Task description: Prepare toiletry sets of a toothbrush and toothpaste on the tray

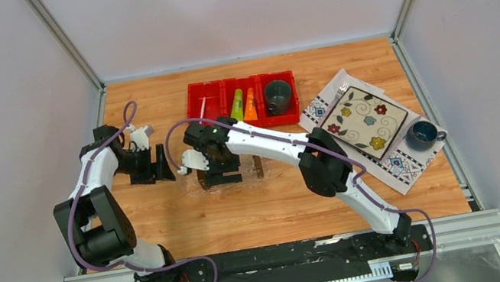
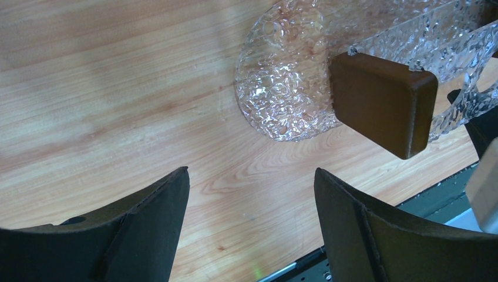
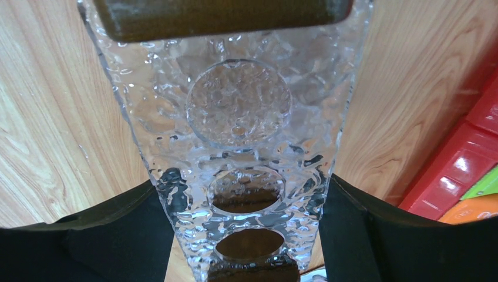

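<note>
The clear tray lies on the wooden table in front of the red bin. My right gripper is at its middle. In the right wrist view the right gripper has a finger against each long side of the tray, shut on it. The left gripper hangs open and empty just left of the tray. Its wrist view shows the left gripper over bare wood, short of the tray's brown handle. In the bin lie the white toothbrush and the green toothpaste and orange toothpaste.
A dark mug stands in the bin's right compartment. At the right, a flowered plate and a blue cup sit on a patterned cloth. Metal posts and white walls close in the table's back and sides.
</note>
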You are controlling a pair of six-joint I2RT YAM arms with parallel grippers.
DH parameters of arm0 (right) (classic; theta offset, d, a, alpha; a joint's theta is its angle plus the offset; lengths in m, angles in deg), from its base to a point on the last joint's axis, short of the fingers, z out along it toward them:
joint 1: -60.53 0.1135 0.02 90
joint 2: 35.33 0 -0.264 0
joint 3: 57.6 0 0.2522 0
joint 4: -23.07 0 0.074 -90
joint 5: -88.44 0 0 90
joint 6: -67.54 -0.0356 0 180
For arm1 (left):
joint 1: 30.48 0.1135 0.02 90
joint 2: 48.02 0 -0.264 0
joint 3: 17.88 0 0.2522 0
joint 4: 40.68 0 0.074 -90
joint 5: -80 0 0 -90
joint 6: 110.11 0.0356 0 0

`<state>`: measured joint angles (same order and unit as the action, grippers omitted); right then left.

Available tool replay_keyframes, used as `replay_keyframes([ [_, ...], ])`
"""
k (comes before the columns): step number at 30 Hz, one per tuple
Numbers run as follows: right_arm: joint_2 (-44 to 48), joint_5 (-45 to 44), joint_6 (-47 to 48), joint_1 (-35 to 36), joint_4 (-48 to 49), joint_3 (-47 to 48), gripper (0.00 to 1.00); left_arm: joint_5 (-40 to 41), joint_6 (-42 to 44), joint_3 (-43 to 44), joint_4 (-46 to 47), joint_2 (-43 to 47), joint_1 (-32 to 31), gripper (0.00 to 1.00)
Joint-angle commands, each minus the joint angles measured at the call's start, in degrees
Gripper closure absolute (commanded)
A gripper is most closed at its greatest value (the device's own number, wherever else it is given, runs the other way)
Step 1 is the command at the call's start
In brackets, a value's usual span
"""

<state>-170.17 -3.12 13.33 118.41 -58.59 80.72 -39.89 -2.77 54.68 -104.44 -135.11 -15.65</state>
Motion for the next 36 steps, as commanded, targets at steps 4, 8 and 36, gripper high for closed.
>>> replay_keyframes([
  [4, 4.24, -1.07, -1.69, -0.41, 0.84, -2.38, 0.56, -0.61, 2.17, -0.18, 0.60, 2.45, 0.46, 0.15],
  [8, 4.68, -1.43, -1.95, -0.76, 1.28, -3.44, 0.56, -0.78, 2.26, -0.18, 0.52, 2.45, 0.46, 0.14],
  [36, 5.56, -0.90, -3.71, -1.73, 0.22, -3.09, 0.53, -1.49, 2.26, 0.08, -0.10, 2.27, 0.55, 0.14],
])
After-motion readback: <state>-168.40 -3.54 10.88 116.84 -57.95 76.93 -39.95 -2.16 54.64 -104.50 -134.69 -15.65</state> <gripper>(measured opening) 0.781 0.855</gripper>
